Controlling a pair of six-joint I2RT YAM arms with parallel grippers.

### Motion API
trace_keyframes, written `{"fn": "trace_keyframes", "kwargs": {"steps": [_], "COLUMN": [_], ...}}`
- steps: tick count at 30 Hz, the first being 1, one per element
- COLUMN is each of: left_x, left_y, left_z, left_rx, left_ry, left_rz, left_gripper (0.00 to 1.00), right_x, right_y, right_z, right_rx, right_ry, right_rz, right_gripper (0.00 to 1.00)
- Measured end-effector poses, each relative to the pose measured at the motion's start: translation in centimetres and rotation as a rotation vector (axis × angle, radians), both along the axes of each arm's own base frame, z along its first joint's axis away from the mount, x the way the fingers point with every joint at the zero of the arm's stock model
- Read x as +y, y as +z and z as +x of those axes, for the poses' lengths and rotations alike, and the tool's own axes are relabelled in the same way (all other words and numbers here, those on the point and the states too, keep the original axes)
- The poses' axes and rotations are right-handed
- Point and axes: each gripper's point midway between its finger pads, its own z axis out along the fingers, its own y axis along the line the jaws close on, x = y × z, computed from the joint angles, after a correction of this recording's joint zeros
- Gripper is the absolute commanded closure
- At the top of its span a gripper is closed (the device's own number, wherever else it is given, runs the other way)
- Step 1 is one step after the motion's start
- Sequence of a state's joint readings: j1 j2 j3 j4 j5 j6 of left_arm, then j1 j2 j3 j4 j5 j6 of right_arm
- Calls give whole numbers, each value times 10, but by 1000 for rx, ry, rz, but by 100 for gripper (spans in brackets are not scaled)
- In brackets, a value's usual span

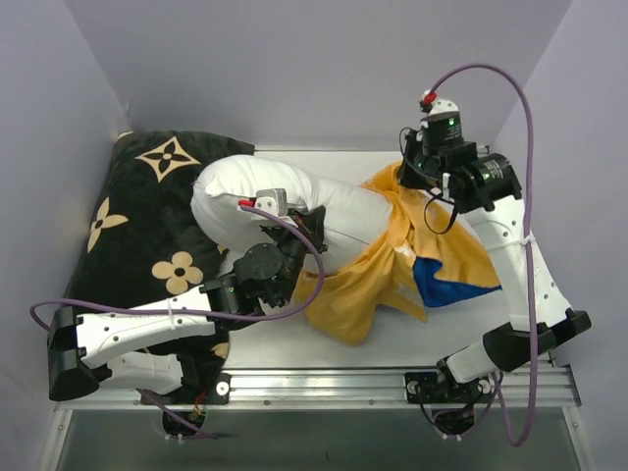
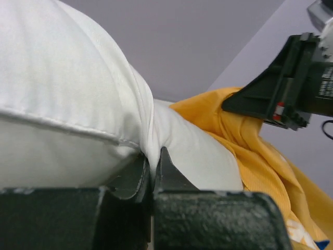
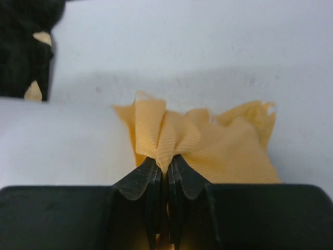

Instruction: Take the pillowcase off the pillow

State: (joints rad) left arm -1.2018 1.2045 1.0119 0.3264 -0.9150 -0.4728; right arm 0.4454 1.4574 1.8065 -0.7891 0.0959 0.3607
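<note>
The white pillow [image 1: 265, 201] is held up above the table's middle, its left half bare, its right end still inside the orange-yellow pillowcase [image 1: 363, 280], which shows a blue patch [image 1: 446, 283]. My left gripper [image 1: 312, 228] is shut on a pinch of the white pillow's fabric; in the left wrist view [image 2: 152, 156] the pillow [image 2: 62, 94] bulges above it and the pillowcase [image 2: 260, 156] lies to the right. My right gripper [image 1: 407, 172] is shut on the pillowcase's far edge; the right wrist view [image 3: 167, 161] shows a bunched orange fold [image 3: 208, 140] between the jaws.
A black cushion with tan flower motifs [image 1: 147, 226] fills the left side, partly under the pillow and the left arm. Walls enclose the table at left, back and right. A metal rail [image 1: 392, 378] runs along the near edge.
</note>
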Motion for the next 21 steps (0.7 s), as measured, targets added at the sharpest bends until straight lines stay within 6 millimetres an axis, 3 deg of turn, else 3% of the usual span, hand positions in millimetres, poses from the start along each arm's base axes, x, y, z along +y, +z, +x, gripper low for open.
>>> {"fn": "trace_keyframes", "kwargs": {"steps": [3,6,7,10,15,18,21], "left_x": [1,10,14,34,66,68,70], "left_y": [40,46,41,5,-57,-63,-61], "left_z": [-10,-2,5,30,45,45,47], "left_rx": [-40,-27,-10,71,189,209,217], "left_ry": [10,58,81,161,283,299,307], "left_rz": [-20,-1,14,62,108,68,19], "left_gripper": [100,100,100,100,100,100,100], "right_x": [-8,-1,4,16,44,53,43], "right_y": [30,39,36,19,1,-1,-5], "right_z": [20,33,36,35,23,7,-24], "right_rx": [-57,-76,-69,-29,17,6,-9], "right_ry": [-37,-20,-7,38,128,156,143], "right_rz": [19,33,33,15,15,18,-9], "right_gripper": [83,63,51,33,21,16,11]}}
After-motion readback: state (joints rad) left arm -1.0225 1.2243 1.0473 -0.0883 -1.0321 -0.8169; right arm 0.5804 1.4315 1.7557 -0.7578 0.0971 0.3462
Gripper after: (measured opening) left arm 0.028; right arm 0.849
